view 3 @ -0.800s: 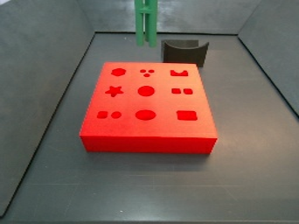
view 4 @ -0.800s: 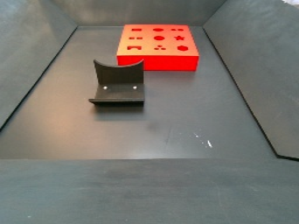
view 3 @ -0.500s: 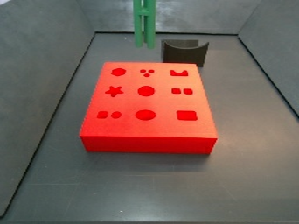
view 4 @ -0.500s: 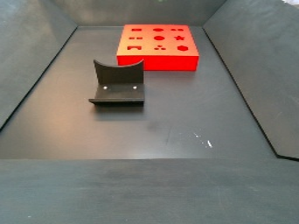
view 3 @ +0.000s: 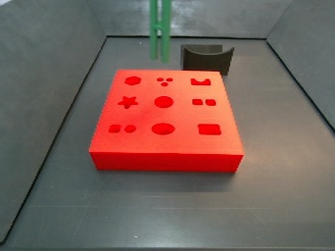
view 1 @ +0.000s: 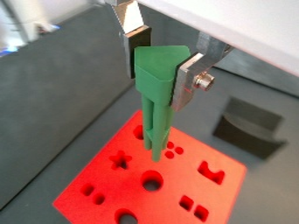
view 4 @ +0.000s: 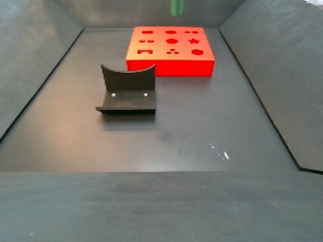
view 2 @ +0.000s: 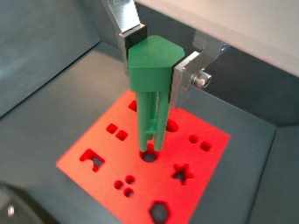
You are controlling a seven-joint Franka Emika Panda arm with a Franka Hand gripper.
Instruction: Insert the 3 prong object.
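Your gripper (view 1: 163,61) hangs above the red block (view 1: 152,179), fingers (view 2: 132,35) clamped on the upright green stick (view 2: 152,96), prongs pointing down, clear of the block.

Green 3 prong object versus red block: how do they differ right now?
The 3 prong object is slender, bright green and hangs upright in the gripper; the red block is broad, flat and lies on the floor. The object ends in narrow prongs; the block's top carries shaped cut-outs.
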